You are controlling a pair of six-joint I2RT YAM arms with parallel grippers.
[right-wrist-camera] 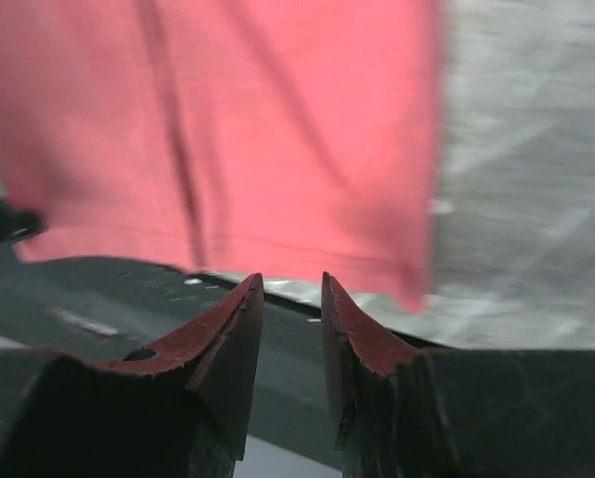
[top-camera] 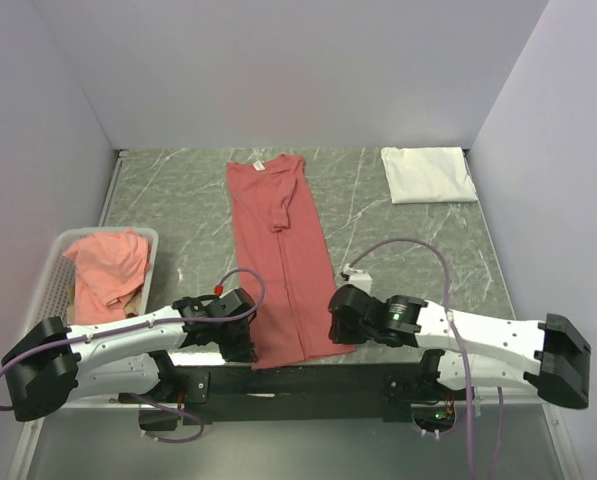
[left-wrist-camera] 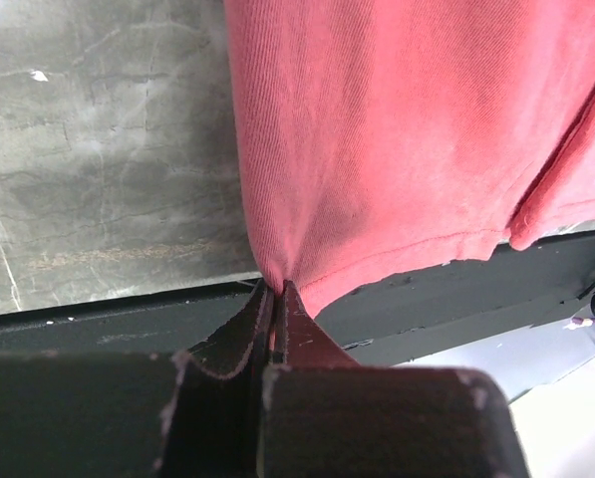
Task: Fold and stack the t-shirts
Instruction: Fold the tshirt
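A salmon t-shirt lies folded lengthwise into a long strip down the middle of the table, neck label at the far end. My left gripper is shut on its near left hem corner. My right gripper is open and empty just off the near right hem corner, not touching it. A folded white t-shirt lies at the far right. More salmon t-shirts are heaped in the basket.
A white mesh basket stands at the left edge. The black mounting rail runs along the table's near edge under the shirt hem. Grey walls close the table on three sides.
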